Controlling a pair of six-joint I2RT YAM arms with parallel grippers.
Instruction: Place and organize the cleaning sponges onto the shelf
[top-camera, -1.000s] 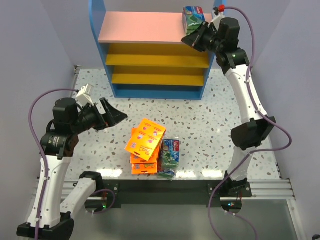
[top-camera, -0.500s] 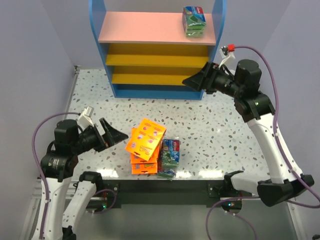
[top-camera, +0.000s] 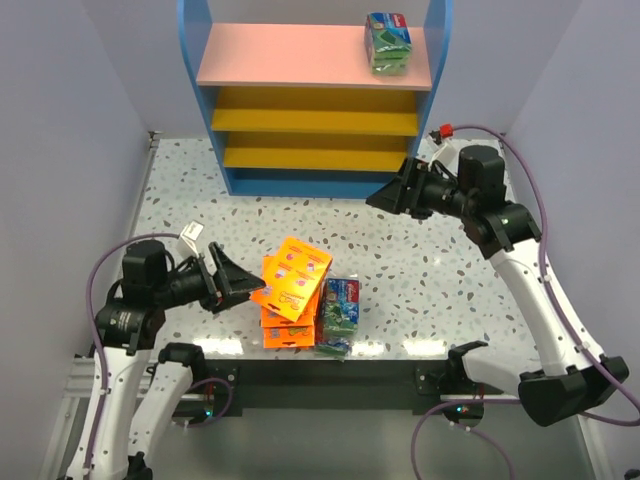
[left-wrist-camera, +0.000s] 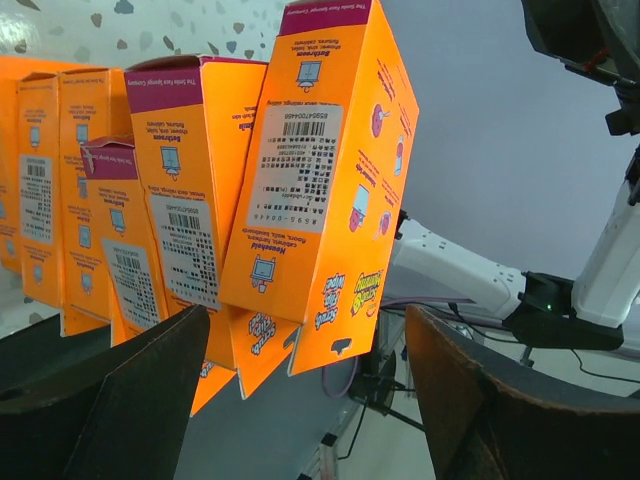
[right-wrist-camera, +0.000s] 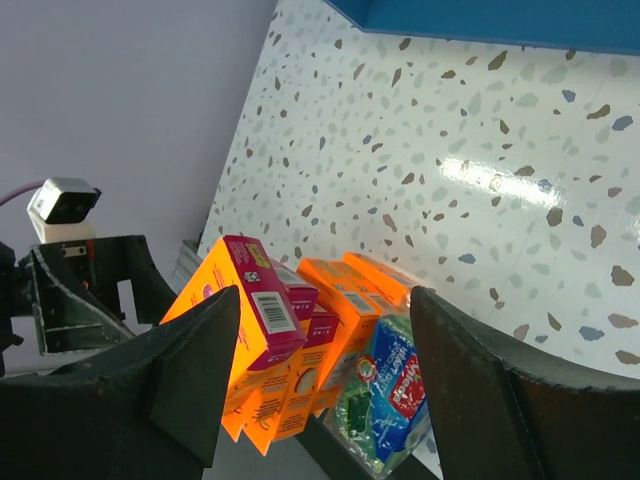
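Observation:
Several orange cleaning sponges (top-camera: 291, 289) lie stacked near the table's front edge, the top pack tilted. Green-and-blue packs (top-camera: 340, 312) rest against the stack's right side. A pile of green packs (top-camera: 388, 42) stands on the pink top board of the shelf (top-camera: 300, 55), at its right end. My left gripper (top-camera: 238, 284) is open just left of the stack. In the left wrist view the top orange pack (left-wrist-camera: 320, 180) reaches down between the open fingers (left-wrist-camera: 110, 400) without touching them. My right gripper (top-camera: 384, 195) hangs open and empty in front of the shelf's lower right corner, with the stack (right-wrist-camera: 255, 315) far ahead.
The shelf's two yellow boards (top-camera: 315, 123) hold nothing. Its blue base (right-wrist-camera: 500, 18) stands at the back of the speckled table (top-camera: 420, 250). Purple cables loop from both arms. Grey walls close in on left and right.
My right gripper let go of a green pack on the top board, opened, and came down in front of the shelf. My left gripper dropped lower and moved right, up to the orange stack.

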